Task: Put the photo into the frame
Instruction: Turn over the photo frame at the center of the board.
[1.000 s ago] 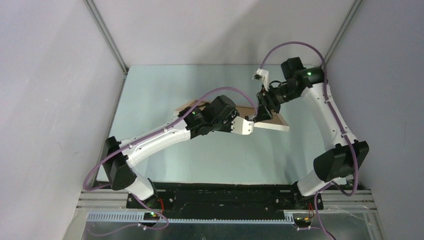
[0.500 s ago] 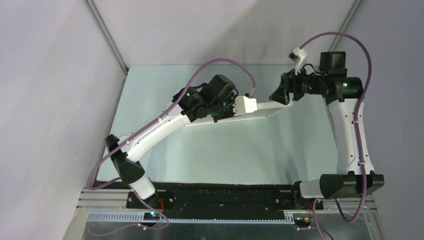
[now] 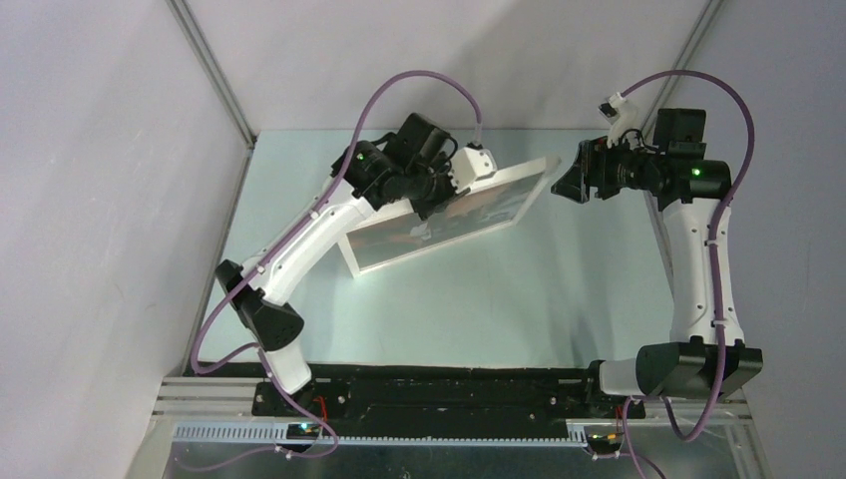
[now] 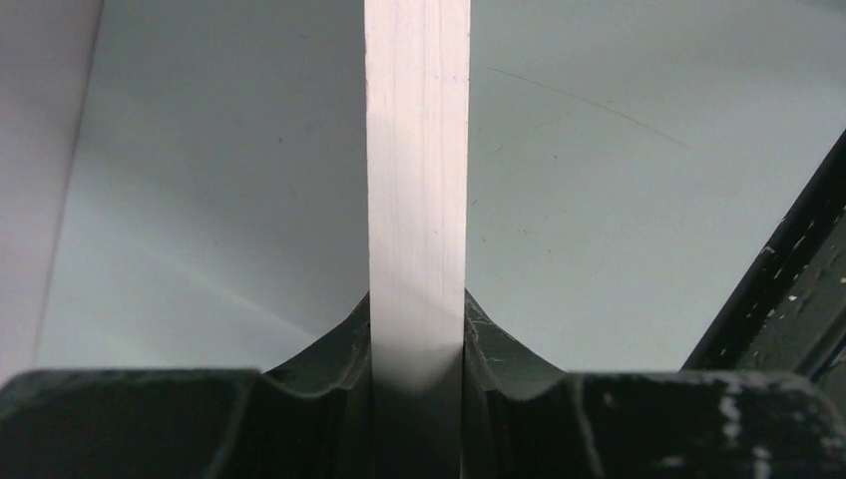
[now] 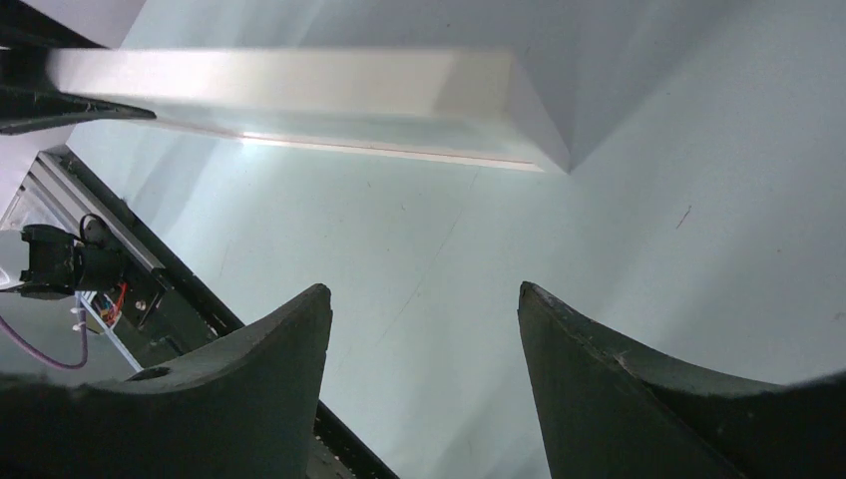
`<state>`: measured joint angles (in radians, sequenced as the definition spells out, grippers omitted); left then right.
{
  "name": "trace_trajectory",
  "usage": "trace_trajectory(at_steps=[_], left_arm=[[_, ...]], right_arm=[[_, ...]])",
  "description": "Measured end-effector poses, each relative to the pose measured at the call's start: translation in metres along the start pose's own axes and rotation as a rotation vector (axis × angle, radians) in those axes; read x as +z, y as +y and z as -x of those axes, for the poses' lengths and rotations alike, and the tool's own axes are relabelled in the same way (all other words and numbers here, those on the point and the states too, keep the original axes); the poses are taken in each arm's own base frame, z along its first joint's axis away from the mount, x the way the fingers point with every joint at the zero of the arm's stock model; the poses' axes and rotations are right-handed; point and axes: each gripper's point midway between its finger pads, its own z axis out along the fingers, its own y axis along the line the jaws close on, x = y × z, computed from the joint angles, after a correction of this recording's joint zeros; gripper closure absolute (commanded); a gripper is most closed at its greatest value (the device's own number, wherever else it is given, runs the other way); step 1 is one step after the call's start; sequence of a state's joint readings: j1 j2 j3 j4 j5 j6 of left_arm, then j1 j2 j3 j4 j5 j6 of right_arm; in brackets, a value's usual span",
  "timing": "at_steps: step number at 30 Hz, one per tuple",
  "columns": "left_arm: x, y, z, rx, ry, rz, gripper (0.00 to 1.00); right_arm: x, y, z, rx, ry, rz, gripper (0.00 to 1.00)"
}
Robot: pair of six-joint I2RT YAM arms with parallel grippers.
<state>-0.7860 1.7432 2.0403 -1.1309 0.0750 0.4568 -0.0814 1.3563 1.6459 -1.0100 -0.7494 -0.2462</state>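
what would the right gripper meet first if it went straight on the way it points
Likely the end of the raised frame, just ahead of the open right gripper. Depth is unclear: in the wrist view the frame sits above its line, so it may pass under and reach the table.

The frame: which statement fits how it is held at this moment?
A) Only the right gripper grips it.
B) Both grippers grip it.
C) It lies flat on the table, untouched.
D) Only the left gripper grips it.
D: the left gripper is clamped on the edge of the frame, while the right gripper is open and apart from the frame's corner.
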Motion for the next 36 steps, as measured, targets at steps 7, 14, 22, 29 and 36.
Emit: trace_trajectory(at_steps=[7, 14, 22, 29, 36], left_arm=[[-0.004, 0.024, -0.007, -0.161, 0.013, 0.022, 1.0], [-0.006, 0.051, -0.011, -0.331, -0.006, 0.048, 1.0], [-0.01, 0.099, -0.032, -0.551, -0.02, 0.112, 1.0], [-0.007, 0.128, -0.05, -0.737, -0.033, 0.123, 1.0], [-0.005, 0.15, -0.065, -0.882, -0.051, 0.125, 1.0]], right_arm=[[0.0, -0.003, 0.003, 0.005, -0.011, -0.006, 0.28], [0.002, -0.008, -0.002, 0.028, -0.006, -0.009, 0.28], [0.011, -0.011, -0.011, 0.069, 0.012, 0.012, 0.28], [0.018, -0.014, -0.017, 0.1, 0.023, 0.027, 0.28], [0.028, -0.017, -0.029, 0.136, 0.045, 0.051, 0.29]])
